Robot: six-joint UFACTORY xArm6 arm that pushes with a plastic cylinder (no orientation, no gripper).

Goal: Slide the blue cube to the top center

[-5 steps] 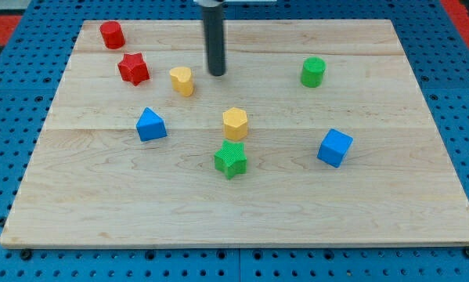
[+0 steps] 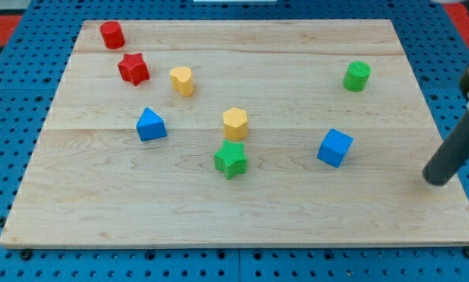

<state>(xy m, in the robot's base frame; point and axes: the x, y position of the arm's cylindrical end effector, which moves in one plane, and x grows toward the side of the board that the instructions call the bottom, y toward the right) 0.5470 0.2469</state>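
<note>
The blue cube sits on the wooden board right of centre, in the lower half. My tip rests on the board near its right edge, to the right of and slightly below the blue cube, well apart from it. The rod slants up to the view's right edge. A green cylinder stands above the cube toward the top right.
A red cylinder and red star sit at the top left. A yellow block, a yellow hexagonal block, a green star and a blue triangular block sit around the centre left.
My tip has moved from the top centre of the board to the lower right edge. The green cylinder now stands further to the right. The other blocks have not moved.
</note>
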